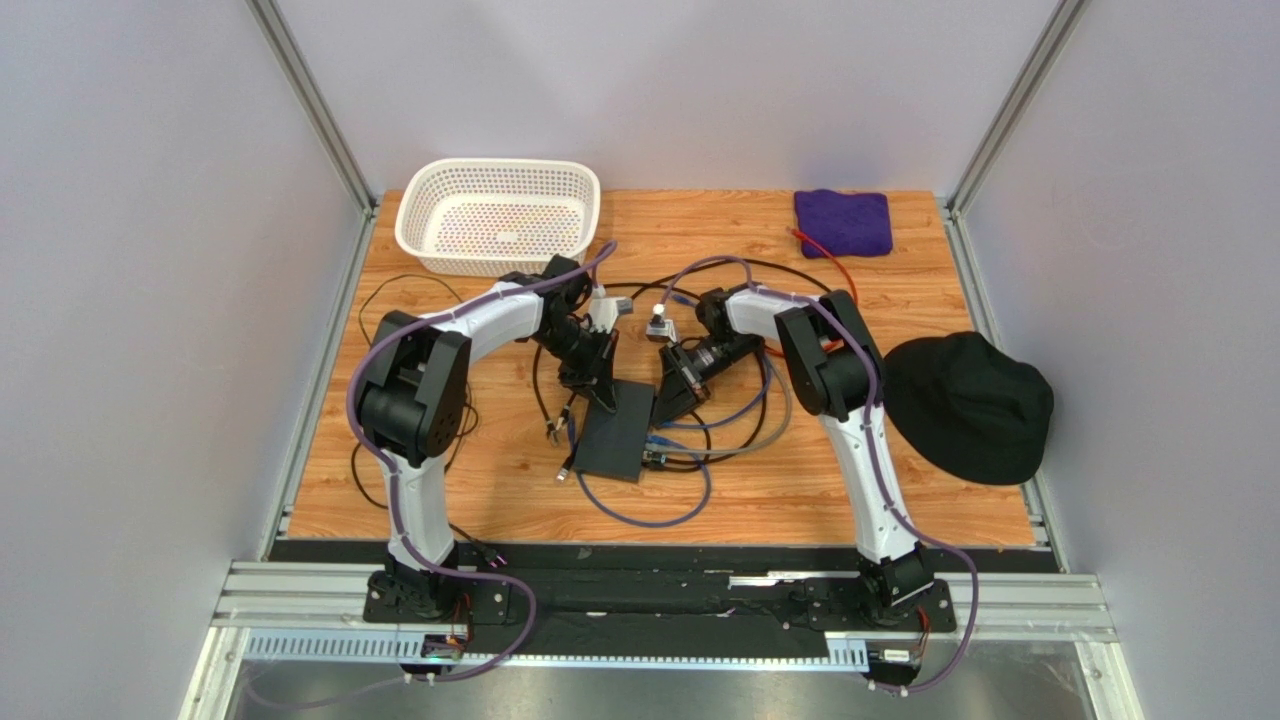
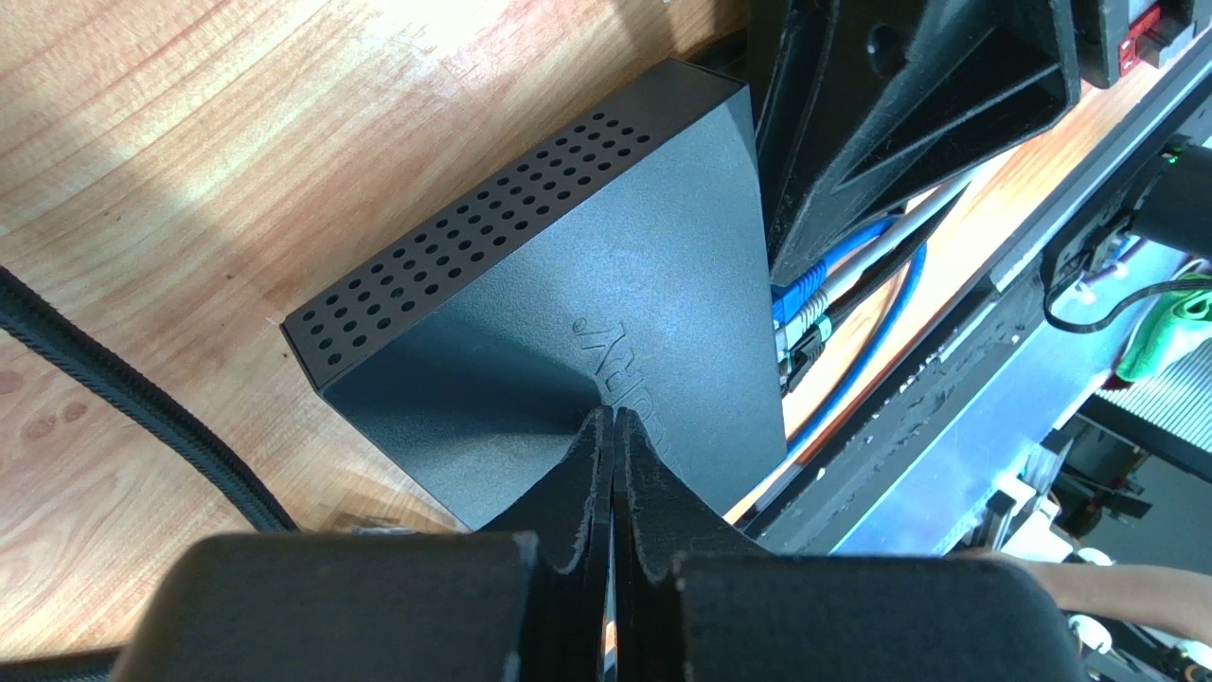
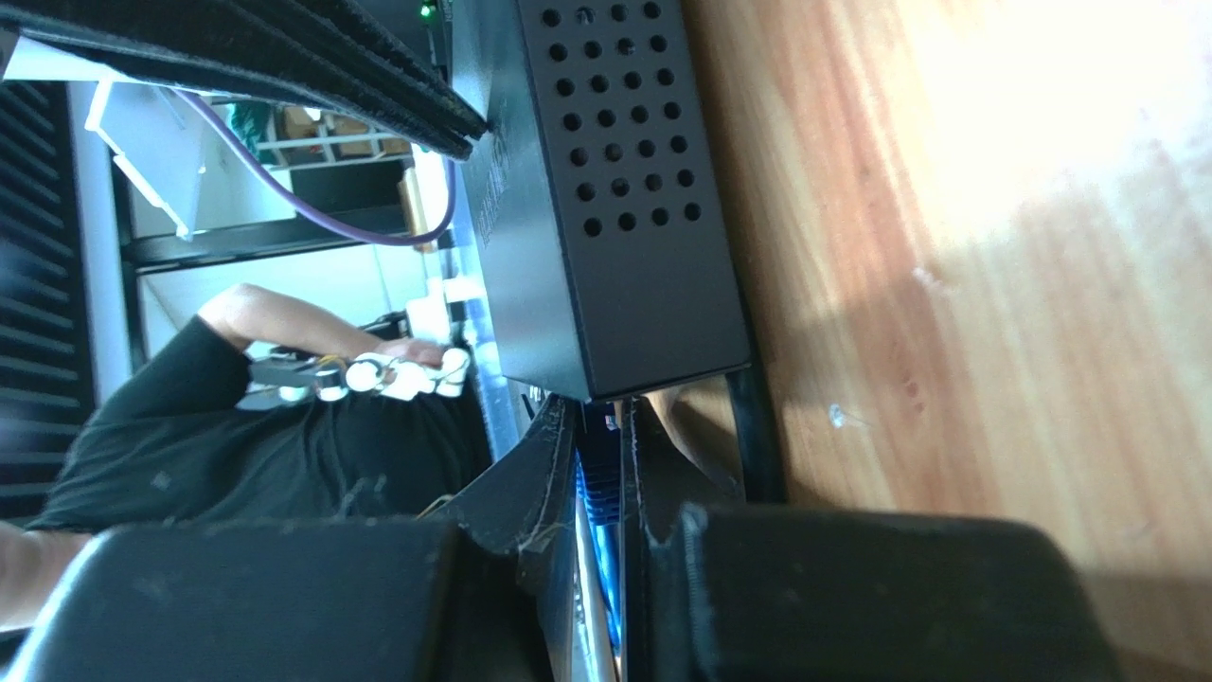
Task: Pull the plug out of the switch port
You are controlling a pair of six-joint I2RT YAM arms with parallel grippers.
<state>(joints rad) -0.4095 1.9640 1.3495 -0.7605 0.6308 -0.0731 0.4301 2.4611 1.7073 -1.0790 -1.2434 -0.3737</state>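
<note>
On the wooden table (image 1: 947, 510), about the middle and a bit towards the near edge, lies the switch (image 1: 613, 432), a flat matte-black box with a perforated side wall. Both arms are bent in over it from either side.

The left gripper (image 2: 615, 417) is clenched tight, its two fingers pressed together with nothing between them. Its tips rest on the switch's top face, beside some raised lettering, at the left far part of the box as seen from above.

The right gripper (image 3: 601, 434) sits at the right end of the switch, where the sockets are. Its jaws stand only a sliver apart, pinched on a blue plug (image 3: 598, 490) that shows in the narrow gap between the fingers. From the left wrist view the blue plug (image 2: 801, 296) sits right against the socket edge, with a grey lead just beside it, both partly under the right arm's black fingers. I cannot tell whether it is fully seated in its port.

Loose cables (image 1: 661, 503), blue and black, loop over the wood around the switch and on its near side.

At the far left of the table stands a white mesh basket (image 1: 496, 215). A folded purple cloth (image 1: 843, 221) lies at the far right. A black hat (image 1: 965, 405) rests on the right edge, well apart from the switch.
</note>
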